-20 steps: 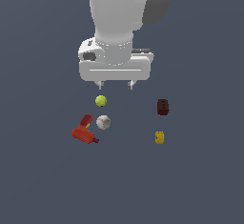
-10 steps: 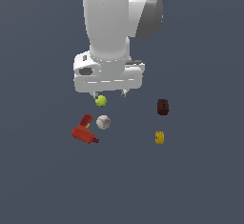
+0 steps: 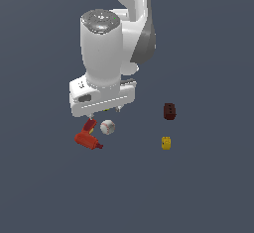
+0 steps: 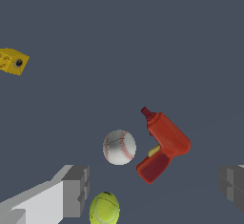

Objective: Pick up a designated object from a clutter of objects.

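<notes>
So the red drill (image 3: 88,136) is lying flat on the floor, untouched, with the baseball (image 3: 107,127) just beside it at about 2 o'clock in the exterior view. You haven't grabbed anything yet. The gripper (image 3: 104,111) hangs above the drill and ball with its jaws wide apart and nothing between them; in the wrist view you can see one finger (image 4: 74,190) and the other at the far edge, with the drill (image 4: 162,146), baseball (image 4: 119,147) and tennis ball (image 4: 104,208) all in the gap below.

I'd say you're maybe a third in: approach mostly lined up, but the final descent, the squeeze and the lift are all left. The baseball sitting that close could get bumped, going by the look of it.

Compared with half a second ago, the hand has dropped lower and slid toward 7 o'clock, so it now covers the tennis ball and sits closer over the drill. The dark brown block (image 3: 169,111) and yellow piece (image 3: 166,143) haven't budged, well apart at 3 o'clock.
</notes>
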